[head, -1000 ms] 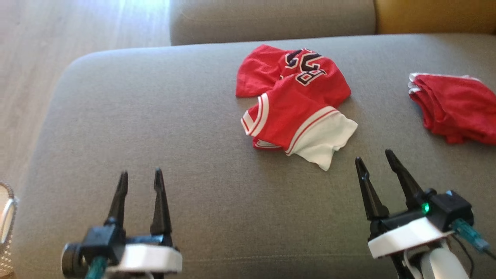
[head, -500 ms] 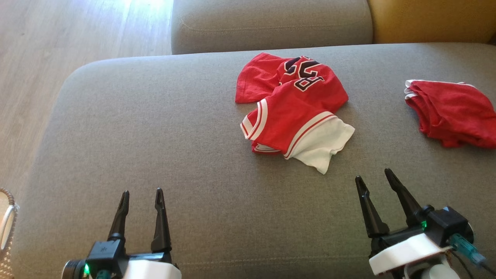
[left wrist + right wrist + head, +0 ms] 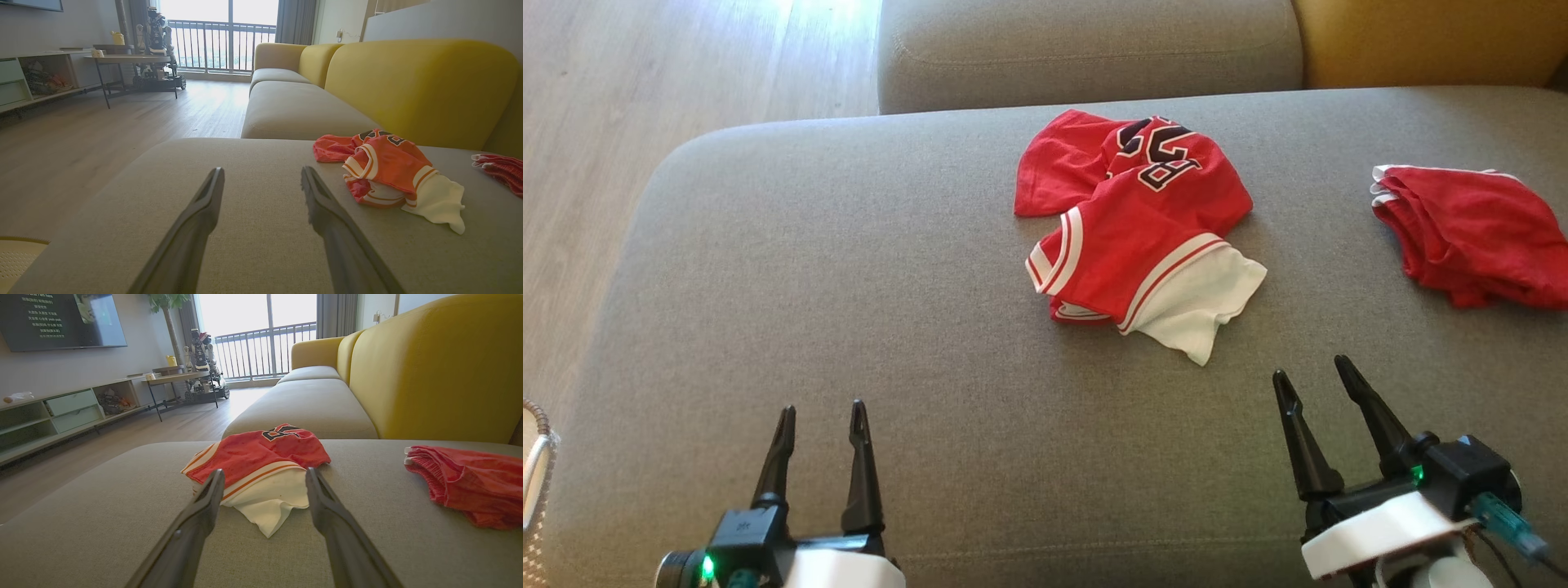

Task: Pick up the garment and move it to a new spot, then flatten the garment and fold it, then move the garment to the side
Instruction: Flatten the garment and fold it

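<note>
garment: crumpled red jersey [image 3: 1135, 237] with white trim, dark numbers and a white hem flap; lies on the sofa seat, right of centre, toward the far side
sofa seat: grey cushion [image 3: 849, 286], carries both cloths
left gripper: [image 3: 822, 406] near left over bare seat, fingers parted with a moderate gap, nothing held, well apart from the garment
right gripper: [image 3: 1310, 367] near right, fingers spread just as wide, empty; tips near the white hem flap, not touching it
right wrist view: garment sits just past the fingers, its white flap showing in the gap between them
path: plain grey fabric between the right gripper's fingertips and the hem
other red cloth: [image 3: 1470, 233] bunched, white edge on its left side, far right on the seat, apart from the garment, cut by the frame edge
backrest: yellow [image 3: 429, 367], far side of the seat behind both cloths
far cushion: second grey seat [image 3: 1086, 49] beyond the garment
floor: pale wood [image 3: 645, 82], left of the sofa
basket: pale woven rim [image 3: 535, 482] at the near left edge, off the sofa, mostly cut off
background: table [image 3: 126, 59] with another robot [image 3: 157, 28] by the balcony railing, tv [image 3: 61, 318] on the wall, low shelf unit [image 3: 61, 412]
</note>
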Available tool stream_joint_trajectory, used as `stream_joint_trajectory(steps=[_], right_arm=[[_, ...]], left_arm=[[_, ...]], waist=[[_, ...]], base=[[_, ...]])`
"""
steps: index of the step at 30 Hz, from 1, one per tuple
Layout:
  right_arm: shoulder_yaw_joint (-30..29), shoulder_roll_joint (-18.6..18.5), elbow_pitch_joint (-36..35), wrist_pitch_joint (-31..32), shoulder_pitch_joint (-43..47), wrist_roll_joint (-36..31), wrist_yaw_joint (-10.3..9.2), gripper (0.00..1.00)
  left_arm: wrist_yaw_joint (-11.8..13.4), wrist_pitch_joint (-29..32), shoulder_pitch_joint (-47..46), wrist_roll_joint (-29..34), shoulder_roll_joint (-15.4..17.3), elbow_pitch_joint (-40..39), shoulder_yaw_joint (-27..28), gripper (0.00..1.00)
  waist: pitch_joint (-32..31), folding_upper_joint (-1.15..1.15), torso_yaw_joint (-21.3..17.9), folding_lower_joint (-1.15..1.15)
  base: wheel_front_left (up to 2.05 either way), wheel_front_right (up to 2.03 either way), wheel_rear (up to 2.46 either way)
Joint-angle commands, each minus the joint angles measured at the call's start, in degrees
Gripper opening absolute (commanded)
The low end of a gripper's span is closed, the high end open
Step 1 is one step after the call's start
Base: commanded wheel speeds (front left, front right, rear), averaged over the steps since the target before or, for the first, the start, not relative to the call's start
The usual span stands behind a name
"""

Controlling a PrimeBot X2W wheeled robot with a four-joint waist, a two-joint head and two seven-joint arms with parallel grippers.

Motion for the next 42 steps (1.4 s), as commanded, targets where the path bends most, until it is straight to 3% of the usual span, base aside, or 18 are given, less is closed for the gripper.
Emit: stream_joint_trajectory(steps=[1,9,14,16,21,27,35,42], right_arm=[[1.08,0.0,-1.67,-0.54,-1.1,0.3,-0.02,1.0],[1.17,0.0,-1.55,-0.54,-1.53,0.59,-0.02,1.0],[0.87,0.0,-2.02,-0.54,-2.35,0.44,-0.02,1.0],[1.0,0.0,-2.36,-0.54,-2.99,0.25,-0.02,1.0],[0.91,0.0,-3.08,-0.54,-5.45,0.77,-0.02,1.0],[-0.19,0.0,-4.17,-0.54,-7.56,0.1,-0.02,1.0],[-0.25,0.0,-4.53,-0.54,-8.94,0.37,-0.02,1.0],[-0.34,0.0,-4.71,-0.54,-9.44,0.69,-0.02,1.0]], left_arm=[[0.23,-0.3,-2.0,0.19,-0.17,-1.57,1.37,1.0],[-0.36,-0.3,-2.15,-4.49,-0.17,0.46,1.89,1.0],[-3.56,-0.3,-6.9,-7.07,-0.17,6.63,-2.52,1.0],[-4.83,-0.3,-10.84,-9.8,-0.17,9.38,-5.62,1.0],[-7.21,-0.3,-21.18,-24.04,-0.17,16.62,-10.22,1.0],[-10.51,-0.3,-31.76,-31.18,-0.17,25.11,-16.11,1.0],[-9.48,-0.28,-39.82,-38.36,-0.17,33.64,-21.83,1.0],[-7.97,-0.29,-42.96,-38.61,-0.17,34.0,-20.81,1.0]], waist=[[0.02,0.0,0.02,0.0],[0.64,0.0,-0.69,0.0],[2.78,0.0,-1.36,0.0],[4.2,0.0,-1.71,0.0],[8.62,0.0,-3.9,0.0],[12.52,0.0,-6.63,0.0],[14.74,0.0,-9.57,0.0],[15.62,0.0,-10.61,0.0]], base=[[0.0,0.0,0.0],[0.0,0.0,0.0],[0.0,0.0,0.0],[0.0,0.0,0.0],[0.0,0.0,0.0],[0.0,0.0,0.0],[0.0,0.0,0.0],[0.0,0.0,0.0]])
